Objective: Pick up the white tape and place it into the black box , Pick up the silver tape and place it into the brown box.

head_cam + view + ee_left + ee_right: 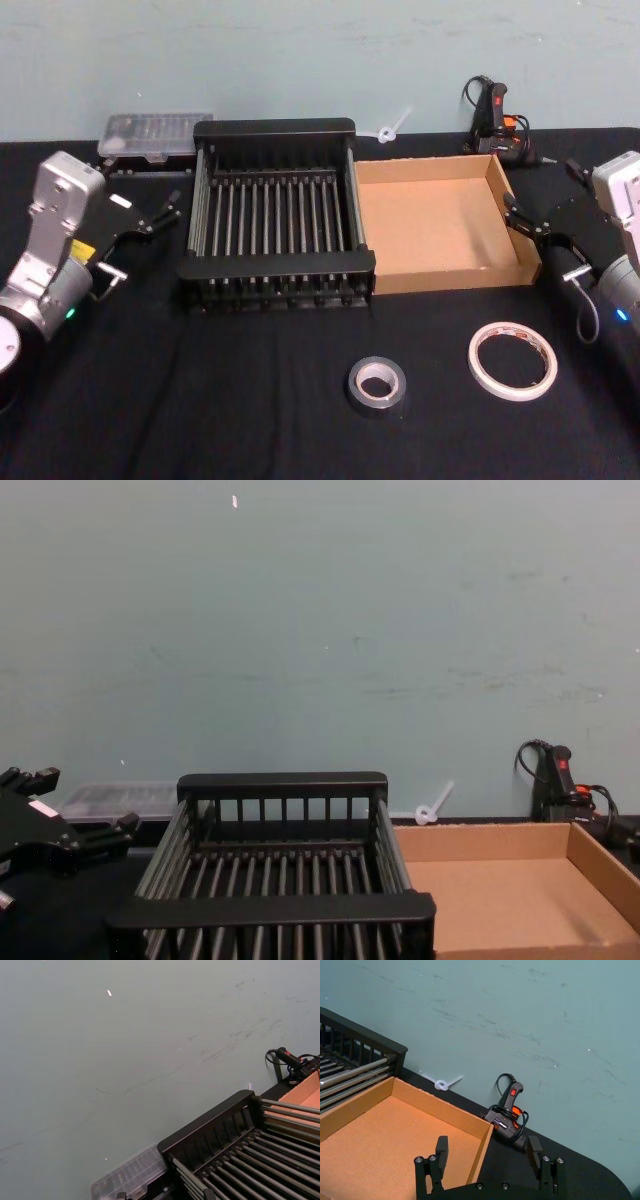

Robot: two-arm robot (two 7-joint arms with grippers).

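Observation:
The white tape (pixel 512 360) lies flat on the black cloth at the front right. The silver tape (pixel 377 387) lies to its left, near the front centre. Behind them stands the black box (pixel 275 128), a slatted crate with nothing in it. The brown box (pixel 430 225) sits against its right side, also with nothing inside. My left gripper (pixel 158 217) hangs open beside the crate's left wall, and the chest view shows it (pixel 70 815) low on the left. My right gripper (pixel 520 222) is open at the brown box's right wall, its fingers (pixel 441 1147) spread wide.
A clear plastic case (pixel 155 135) lies at the back left beside the crate. A black and orange hand tool (pixel 495 120) with its cord rests at the back right, against the wall. A small white plastic tie (pixel 392 128) lies behind the brown box.

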